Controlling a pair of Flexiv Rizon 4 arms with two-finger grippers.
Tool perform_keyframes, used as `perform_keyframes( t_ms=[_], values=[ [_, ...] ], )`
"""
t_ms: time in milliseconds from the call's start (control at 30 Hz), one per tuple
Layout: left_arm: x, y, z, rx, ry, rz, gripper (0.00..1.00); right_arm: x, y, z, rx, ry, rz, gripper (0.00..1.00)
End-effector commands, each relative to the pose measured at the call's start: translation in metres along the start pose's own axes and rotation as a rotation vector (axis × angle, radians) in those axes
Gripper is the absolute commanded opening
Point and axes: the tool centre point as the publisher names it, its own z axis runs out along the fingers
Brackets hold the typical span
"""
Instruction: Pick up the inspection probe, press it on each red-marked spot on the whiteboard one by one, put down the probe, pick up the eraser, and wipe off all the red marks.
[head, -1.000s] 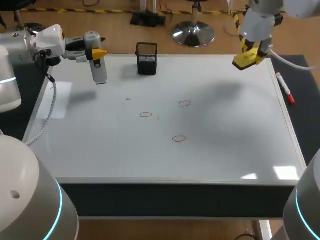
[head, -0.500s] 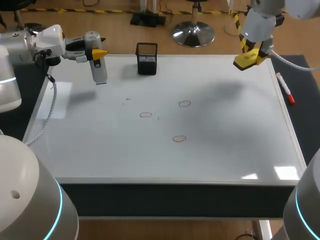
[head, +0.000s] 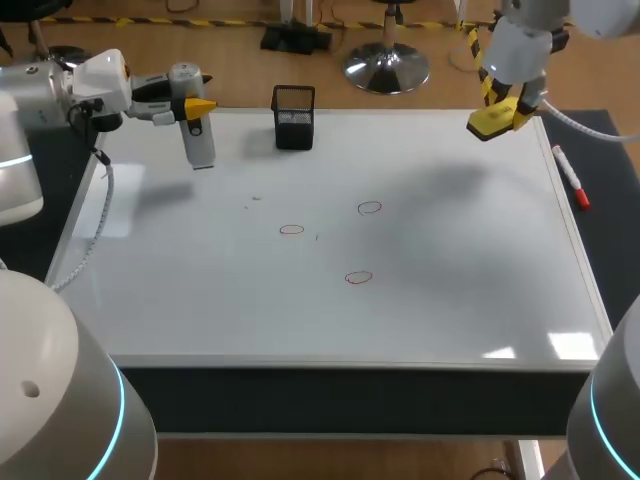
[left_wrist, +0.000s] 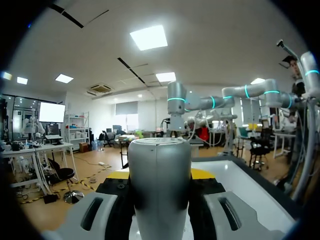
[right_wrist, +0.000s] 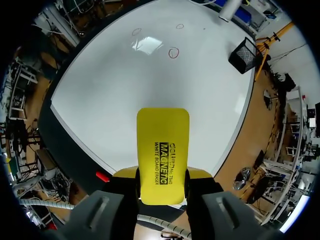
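The left arm (head: 55, 92) comes in level from the left side, its wrist turned sideways over the far left corner of the whiteboard (head: 450, 300). The left gripper (head: 190, 104) has both yellow-tipped fingers clamped on the inspection probe (head: 198, 138), which hangs upright (its lower end above the board). The right arm (head: 525, 40) comes down from the far right, its wrist pointing downward above the far right corner. The right gripper (head: 507, 106) pinches the yellow eraser (right_wrist: 163, 155) from two sides, held off the board.
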Motion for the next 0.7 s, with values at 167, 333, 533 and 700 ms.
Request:
perform_keyframes(
  t_ms=[167, 333, 533, 700],
  values=[
    [0.027, -0.005, 0.013, 0.039, 0.033, 0.024, 0.00, 0.000, -0.001, -0.001, 0.002, 0.003, -0.002, 0.00],
    [0.048, -0.009, 0.032, 0.054, 0.089, 0.032, 0.00, 0.000, -0.001, -0.001, 0.002, 0.003, -0.002, 0.00],
    [0.071, -0.006, 0.063, 0.046, 0.163, 0.006, 0.00, 0.000, -0.001, -0.001, 0.002, 0.003, -0.002, 0.00],
    [0.091, -0.005, 0.086, 0.038, 0.220, 0.000, 0.00, 0.000, -0.001, -0.001, 0.002, 0.003, -0.002, 0.00]
  ],
)
